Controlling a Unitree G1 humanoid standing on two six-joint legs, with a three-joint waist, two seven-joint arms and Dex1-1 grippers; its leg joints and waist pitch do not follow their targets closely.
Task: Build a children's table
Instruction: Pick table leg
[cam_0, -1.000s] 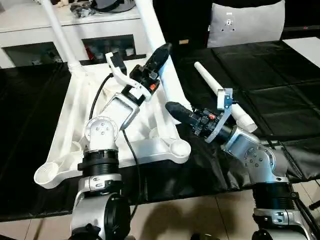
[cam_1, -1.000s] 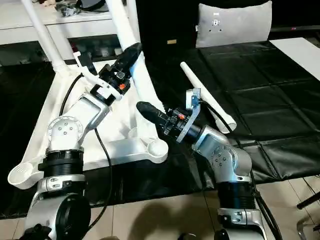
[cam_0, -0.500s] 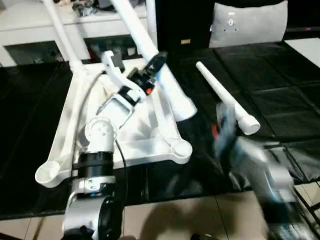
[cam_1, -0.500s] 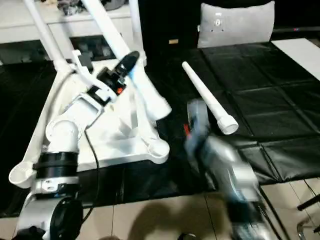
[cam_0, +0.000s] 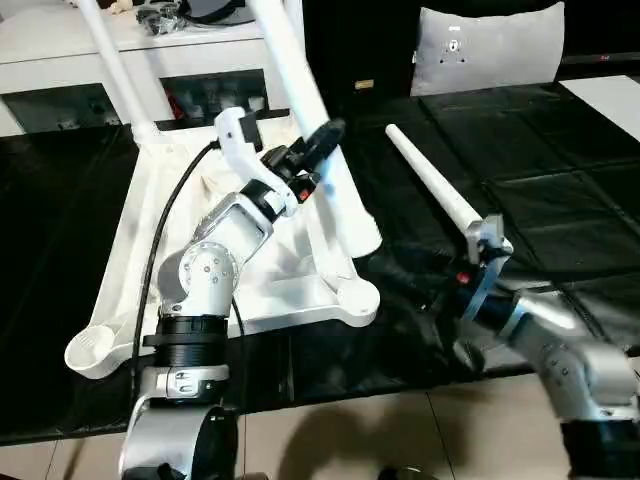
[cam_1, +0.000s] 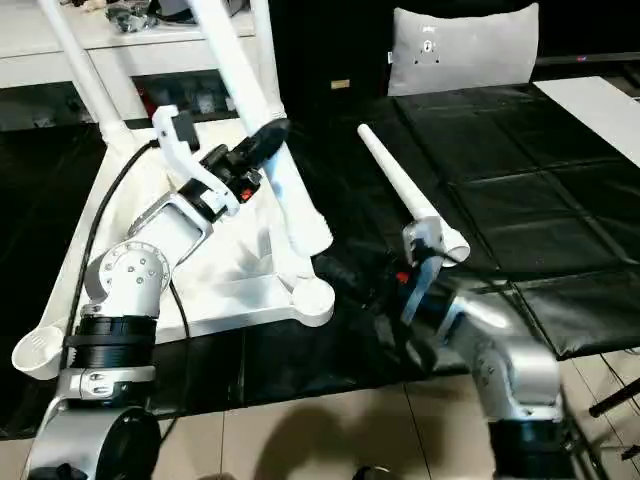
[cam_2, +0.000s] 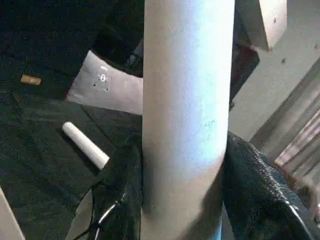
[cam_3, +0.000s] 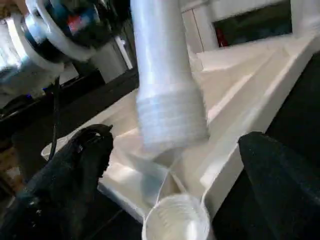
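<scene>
The white table top lies upside down on the black-covered table, ribbed underside up, filling the scene from about nine o'clock to the centre. One leg already stands in its far-left corner socket, rising toward eleven o'clock. The left end effector is clamped around a second leg, its black fingers pressed to either side of the shaft; in the left wrist view the white shaft fills the space between the two pads. This held leg leans toward eleven o'clock, and its threaded lower end hangs free, just above and beside the open round socket at the near-right corner of the table top, not seated in it. A loose leg lies flat on the black cover at about two o'clock from that socket, its thick end pointing toward five o'clock. The right end effector is low at about four o'clock, just beside the near-right socket, with its two black fingers spread wide and nothing between them; they frame the hanging threaded end and the socket beneath it. A grey cushion leans at one o'clock, and a white cabinet stands behind the table top at eleven o'clock.
</scene>
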